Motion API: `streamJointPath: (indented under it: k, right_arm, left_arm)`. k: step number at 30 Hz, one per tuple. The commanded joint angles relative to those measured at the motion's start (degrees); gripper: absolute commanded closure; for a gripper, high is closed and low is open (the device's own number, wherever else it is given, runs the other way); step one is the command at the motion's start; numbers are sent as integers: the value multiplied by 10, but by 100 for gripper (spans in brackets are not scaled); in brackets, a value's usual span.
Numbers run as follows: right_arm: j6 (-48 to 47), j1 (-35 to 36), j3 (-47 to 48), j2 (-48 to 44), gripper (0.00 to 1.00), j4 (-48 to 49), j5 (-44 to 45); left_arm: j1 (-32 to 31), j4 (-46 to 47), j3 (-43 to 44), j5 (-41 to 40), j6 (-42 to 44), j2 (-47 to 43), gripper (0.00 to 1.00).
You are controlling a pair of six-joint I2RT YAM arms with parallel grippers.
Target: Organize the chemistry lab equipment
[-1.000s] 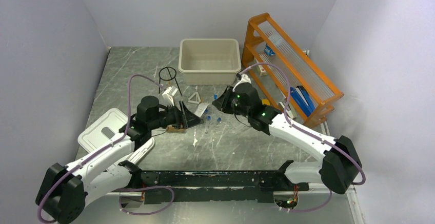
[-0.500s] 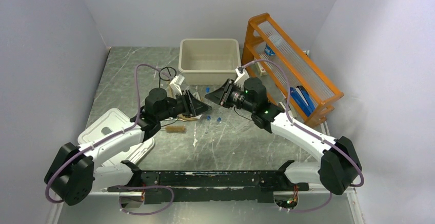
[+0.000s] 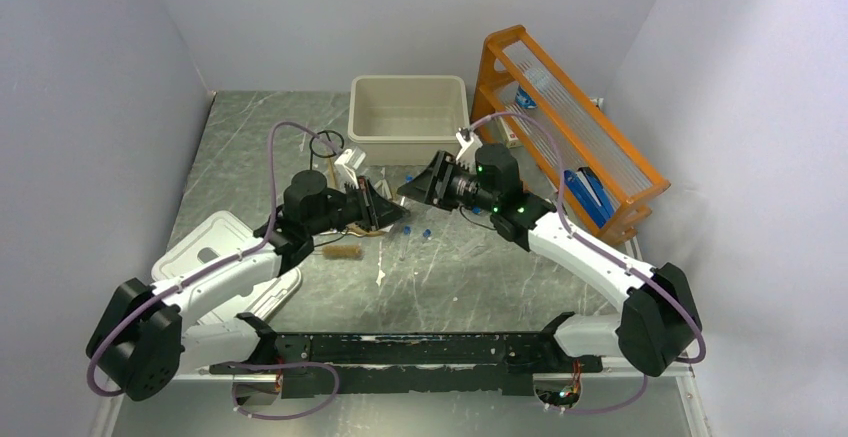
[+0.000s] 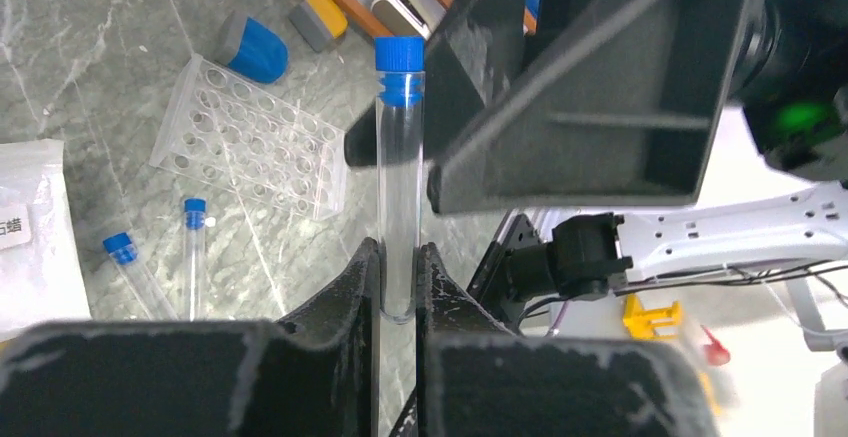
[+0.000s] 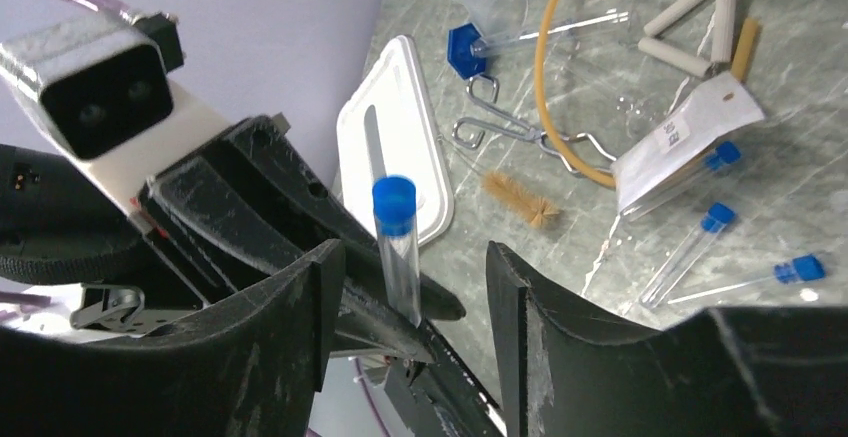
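A clear blue-capped tube [image 4: 400, 177] stands upright above the table, and my left gripper [image 4: 398, 257] is shut on its lower end. My right gripper [image 5: 415, 267] is open, its jaws standing on either side of the same tube [image 5: 398, 247] without touching it. The two grippers meet over the table's middle [image 3: 403, 200]. Three more blue-capped tubes [image 5: 690, 242] lie on the table by the white packet [image 5: 680, 142]. Near these lie the brush [image 5: 520, 200], metal tongs [image 5: 500, 132], tan rubber tube [image 5: 545, 67] and white triangle [image 5: 690, 17]. The black tripod ring [image 3: 326, 144] stands behind my left arm.
The beige tub [image 3: 409, 117] sits at the back centre and the orange rack [image 3: 570, 127] along the right. The white lid [image 3: 205, 257] lies at the left. A clear plastic tube tray [image 4: 255, 137] lies flat below the grippers.
My left gripper has moved right to the tube and shut on it. The right gripper, which held the tube, has lifted it toward the left one and opened.
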Motion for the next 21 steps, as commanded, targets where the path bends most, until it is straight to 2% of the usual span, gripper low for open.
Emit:
streamJointPath:
  k: [1, 6, 10, 12, 17, 21]
  right_arm:
    - [-55, -24, 61, 6, 42, -93, -40]
    - [-79, -39, 89, 0, 44, -148, -66]
    - [-92, -46, 104, 3, 55, -179, -84]
    - [-92, -49, 102, -1, 62, -175, -97]
    - [-89, -55, 101, -6, 66, -168, -118]
    - [-85, -59, 93, -5, 76, -149, -137]
  left_arm:
    - [-4, -59, 47, 37, 99, -30, 95]
    - [-3, -152, 88, 81, 181, -36, 95]
    - [-4, -210, 106, 94, 229, -39, 95]
    - [-4, -224, 110, 98, 244, -39, 95]
    - [-4, -240, 113, 93, 266, -39, 95]
    - [-4, -253, 115, 90, 272, -36, 95]
